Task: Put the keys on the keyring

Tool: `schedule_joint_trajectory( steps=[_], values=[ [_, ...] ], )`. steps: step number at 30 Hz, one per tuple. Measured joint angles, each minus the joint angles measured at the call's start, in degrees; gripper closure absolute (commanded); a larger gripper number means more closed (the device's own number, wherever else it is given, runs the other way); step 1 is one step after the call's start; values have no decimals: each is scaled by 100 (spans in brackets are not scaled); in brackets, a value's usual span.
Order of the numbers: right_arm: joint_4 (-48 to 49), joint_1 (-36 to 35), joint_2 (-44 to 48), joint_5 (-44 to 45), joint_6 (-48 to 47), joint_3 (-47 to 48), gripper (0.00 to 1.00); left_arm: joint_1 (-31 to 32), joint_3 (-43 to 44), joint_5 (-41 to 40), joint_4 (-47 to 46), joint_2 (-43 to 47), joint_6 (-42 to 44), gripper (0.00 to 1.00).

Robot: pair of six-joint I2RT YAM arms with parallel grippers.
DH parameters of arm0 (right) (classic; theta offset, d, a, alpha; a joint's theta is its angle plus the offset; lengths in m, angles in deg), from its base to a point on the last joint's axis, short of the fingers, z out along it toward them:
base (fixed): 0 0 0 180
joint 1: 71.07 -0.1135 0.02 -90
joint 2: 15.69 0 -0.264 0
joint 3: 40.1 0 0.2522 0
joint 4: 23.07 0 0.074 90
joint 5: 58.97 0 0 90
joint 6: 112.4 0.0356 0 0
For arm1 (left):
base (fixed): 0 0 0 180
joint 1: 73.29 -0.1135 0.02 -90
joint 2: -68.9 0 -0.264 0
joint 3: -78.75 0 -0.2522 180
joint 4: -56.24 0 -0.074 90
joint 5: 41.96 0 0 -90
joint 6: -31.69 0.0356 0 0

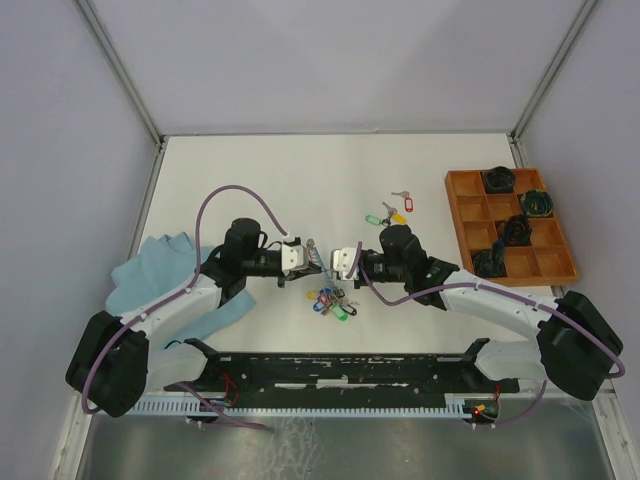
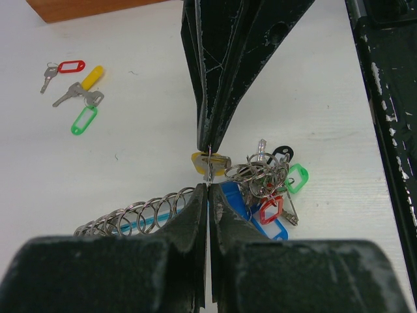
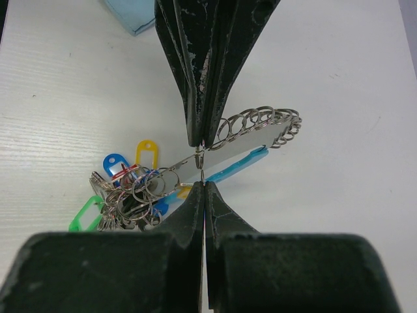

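Currently, item one: keyring, a thin grey wire loop with a blue sleeve, held at the centre of the tabletop between the two arms. Left tool and right tool: both clamped shut on its wire, tips nearly meeting. Threaded keys: a bunch with blue, red, green, yellow and black tags, strung on the loop and heaped on the tabletop just beside the tips. Loose keys: red, yellow and green tags, lying well apart, toward the orange tray. Handling, by my estimate: light, springy wire, slick and prone to twist; keys small and slippery, best pinched across the flat tag, leaving the small ring free.
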Motion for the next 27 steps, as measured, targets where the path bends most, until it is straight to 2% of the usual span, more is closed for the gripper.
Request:
schedule_joint_trajectory(
  steps=[27],
  values=[
    [-7,0,155,0,4,0,99,0,17,-2,2,-26,0,97]
  ],
)
